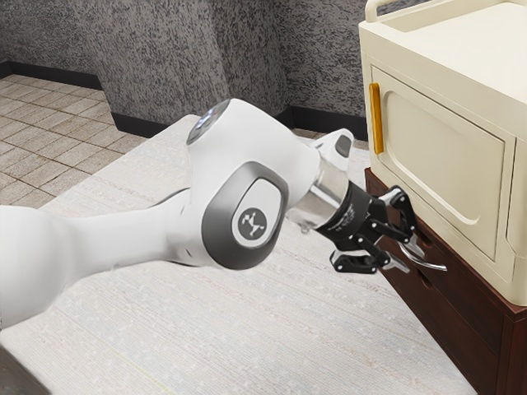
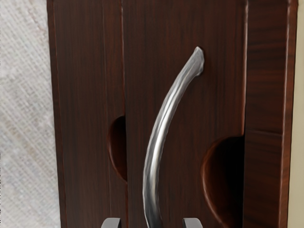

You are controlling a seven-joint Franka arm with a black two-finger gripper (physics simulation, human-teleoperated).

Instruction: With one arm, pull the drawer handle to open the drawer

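White jointed arm (image 1: 272,140): nearest the lens; reaches in from the exterior view's left, angled down towards the drawer. For the pull, back the whole hand off in a straight line, square to the front, rather than swinging the wrist.

Black two-finger gripper (image 1: 407,256): at the handle, jaws apart. In the wrist view the bar runs about midway between the tips, neither seeming to touch. Centring looks good; judge depth before closing, as I cannot tell how far the tips reach past the bar.

Curved silver metal handle (image 2: 164,123): the piece to pull, mounted on the dark wooden front, bowed out between its ends. Best hold probably near the crown of the bow, pads flat on both sides. Smooth and slim, so likely to slip under a light or skewed grip; close evenly, then test with a small tug.

Dark brown wooden drawer front (image 2: 180,28): looks flush, drawer apparently shut. Keep the tips from scraping it or catching the scooped dark recess (image 2: 228,180) beside the handle. Begin slowly in case it sticks, then draw steadily.

Cream cabinet (image 1: 445,156): sits above the brown wood, upright yellow handle (image 1: 376,119) on its door. Not the target, I judge; keep the upper knuckle off its lower edge.
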